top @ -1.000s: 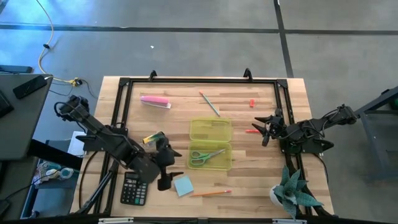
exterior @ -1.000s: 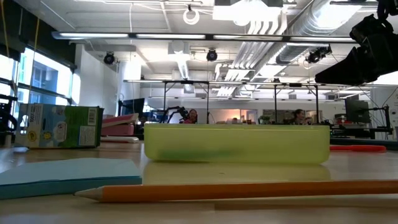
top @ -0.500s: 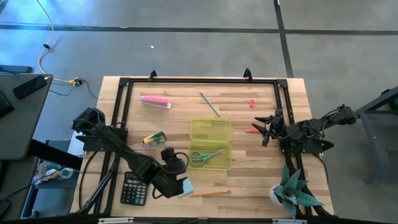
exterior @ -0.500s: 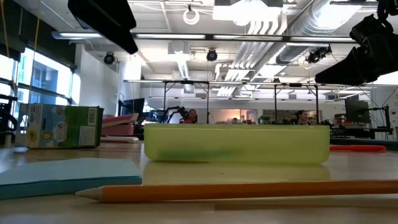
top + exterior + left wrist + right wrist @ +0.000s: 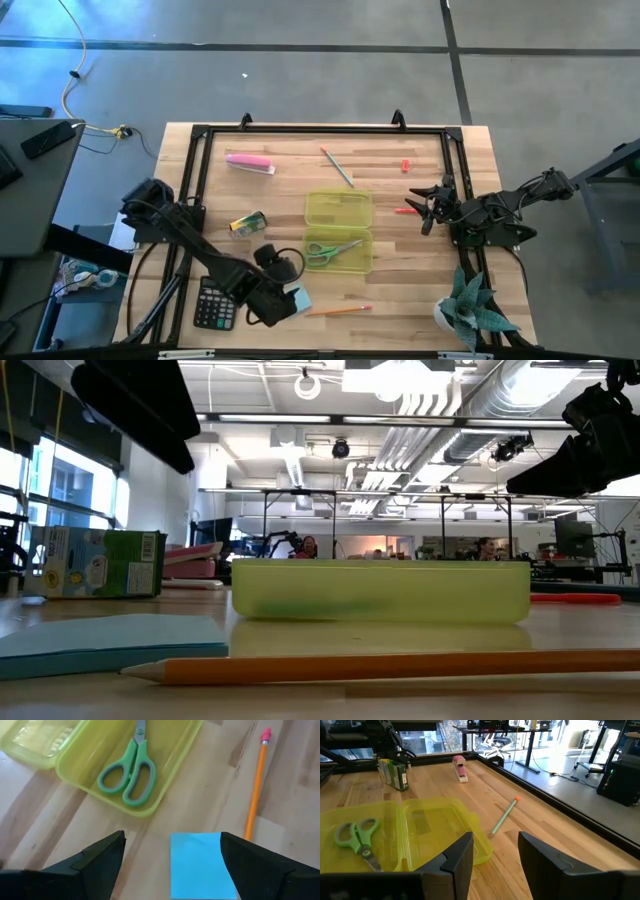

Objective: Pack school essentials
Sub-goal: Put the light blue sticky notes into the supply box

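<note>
The light-blue note pad [image 5: 201,866] lies flat on the table near its front edge. My left gripper [image 5: 172,840] hangs well above it, open, slanting down, one finger on either side of the pad [image 5: 299,301]. The green-handled scissors [image 5: 129,772] lie in the near half of the open yellow case [image 5: 339,231]. The orange pencil [image 5: 340,311] lies right of the pad. Farther back are the greenish pencil [image 5: 337,167], the crayon box [image 5: 247,222] and the red piece [image 5: 406,165]. My right gripper [image 5: 424,206] waits open at the table's right side.
A calculator [image 5: 213,303] lies left of the pad, close beside my left arm. A pink stapler [image 5: 250,163] sits at the far left, a red pen [image 5: 405,210] by my right gripper, and a potted plant [image 5: 470,310] in the near right corner. A black frame [image 5: 300,128] rims the table.
My left gripper has come down toward the note pad, rolling about its own axis on the way. Most of this happened in the first half second. Nothing on the table has moved.
</note>
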### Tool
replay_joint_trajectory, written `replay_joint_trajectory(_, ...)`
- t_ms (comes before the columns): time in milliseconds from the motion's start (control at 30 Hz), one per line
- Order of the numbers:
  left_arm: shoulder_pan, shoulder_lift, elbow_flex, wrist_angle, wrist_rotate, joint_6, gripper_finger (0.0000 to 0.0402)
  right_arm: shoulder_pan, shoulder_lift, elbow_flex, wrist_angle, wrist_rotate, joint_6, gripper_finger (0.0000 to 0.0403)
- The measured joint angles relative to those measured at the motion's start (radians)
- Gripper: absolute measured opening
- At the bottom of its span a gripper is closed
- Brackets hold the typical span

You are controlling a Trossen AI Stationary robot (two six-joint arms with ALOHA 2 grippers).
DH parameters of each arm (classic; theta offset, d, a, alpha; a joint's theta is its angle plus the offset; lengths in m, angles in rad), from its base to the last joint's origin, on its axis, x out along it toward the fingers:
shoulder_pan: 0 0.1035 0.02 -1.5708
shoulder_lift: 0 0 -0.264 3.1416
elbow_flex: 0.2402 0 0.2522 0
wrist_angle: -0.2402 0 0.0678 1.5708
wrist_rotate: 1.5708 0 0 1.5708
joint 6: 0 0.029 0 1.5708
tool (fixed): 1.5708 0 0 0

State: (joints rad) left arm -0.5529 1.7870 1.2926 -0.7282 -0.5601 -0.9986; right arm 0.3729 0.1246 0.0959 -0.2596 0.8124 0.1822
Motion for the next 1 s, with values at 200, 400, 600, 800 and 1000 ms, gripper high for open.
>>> replay_joint_trajectory(200,-0.019,0.000,-0.001,0.002,0.012,-0.021,0.0314,0.000,0.000,0.000,0.000,0.000,0.000,0.0146)
replay_joint_trajectory(400,-0.024,0.030,-0.002,0.044,0.041,-0.023,0.0314,0.000,0.000,0.000,0.000,0.000,0.000,0.0146)
replay_joint_trajectory(600,-0.033,0.079,-0.002,0.062,0.118,-0.057,0.0314,0.000,0.000,0.000,0.000,0.000,0.000,0.0146)
replay_joint_trajectory(800,-0.045,0.087,-0.002,0.084,0.142,-0.072,0.0314,0.000,0.000,0.000,0.000,0.000,0.000,0.0146)
replay_joint_trajectory(1000,-0.052,0.087,-0.002,0.083,0.141,-0.056,0.0314,0.000,0.000,0.000,0.000,0.000,0.000,0.0146)
